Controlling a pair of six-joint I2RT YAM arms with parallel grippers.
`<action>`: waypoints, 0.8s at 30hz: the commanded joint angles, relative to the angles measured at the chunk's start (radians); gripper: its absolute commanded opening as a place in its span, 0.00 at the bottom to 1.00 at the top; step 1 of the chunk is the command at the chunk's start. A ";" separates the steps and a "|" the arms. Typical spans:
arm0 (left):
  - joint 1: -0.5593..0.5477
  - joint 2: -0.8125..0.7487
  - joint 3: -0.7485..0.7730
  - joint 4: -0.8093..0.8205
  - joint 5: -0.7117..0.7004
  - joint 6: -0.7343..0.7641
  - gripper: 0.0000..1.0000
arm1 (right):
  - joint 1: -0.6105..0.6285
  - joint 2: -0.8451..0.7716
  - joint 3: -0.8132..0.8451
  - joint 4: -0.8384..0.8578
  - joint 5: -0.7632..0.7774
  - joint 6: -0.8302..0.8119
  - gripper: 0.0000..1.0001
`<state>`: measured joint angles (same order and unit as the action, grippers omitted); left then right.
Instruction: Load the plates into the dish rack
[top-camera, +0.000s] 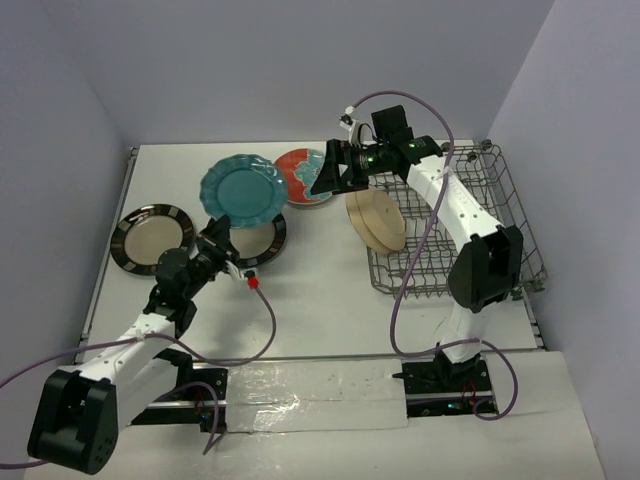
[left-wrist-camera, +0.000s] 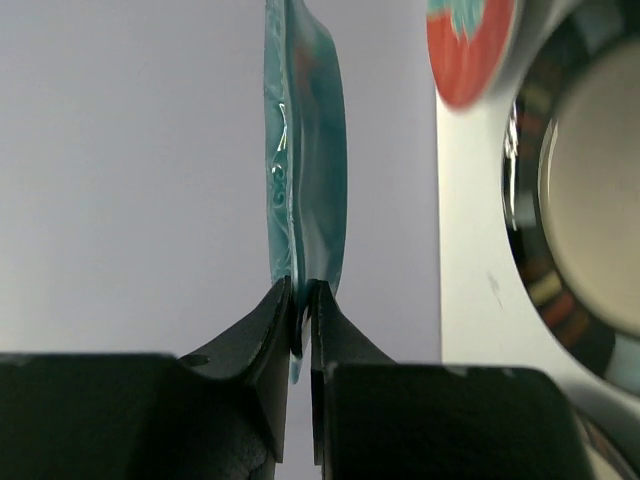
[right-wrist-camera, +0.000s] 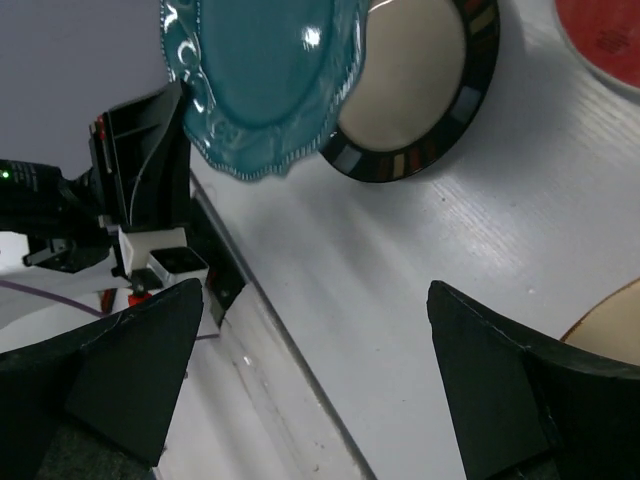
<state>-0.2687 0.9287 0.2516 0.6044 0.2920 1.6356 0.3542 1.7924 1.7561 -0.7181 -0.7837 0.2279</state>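
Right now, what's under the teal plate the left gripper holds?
A dark striped-rim plate with a beige centre lies on the table; the teal plate covers part of it.

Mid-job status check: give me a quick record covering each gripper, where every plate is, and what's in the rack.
left gripper: shut on the rim of the teal plate, which is held up roughly level, clear of the table
right gripper: open, empty, above the table by the red plate
striped plates: one flat at far left; the other flat, partly behind the teal plate
dish rack: beige plates standing at its left end
not yet racked: teal, red, both striped
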 joint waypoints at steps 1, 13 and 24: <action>-0.087 -0.083 0.104 0.126 0.071 0.055 0.00 | -0.021 0.016 0.034 0.049 -0.147 0.033 1.00; -0.345 -0.166 0.158 0.011 0.007 0.053 0.00 | -0.031 0.082 0.048 -0.026 -0.210 -0.064 1.00; -0.425 -0.185 0.172 -0.006 -0.042 0.061 0.00 | -0.029 0.159 0.103 -0.127 -0.298 -0.128 0.90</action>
<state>-0.6861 0.7902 0.3168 0.3969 0.2604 1.6604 0.3290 1.9427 1.7966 -0.8066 -1.0142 0.1375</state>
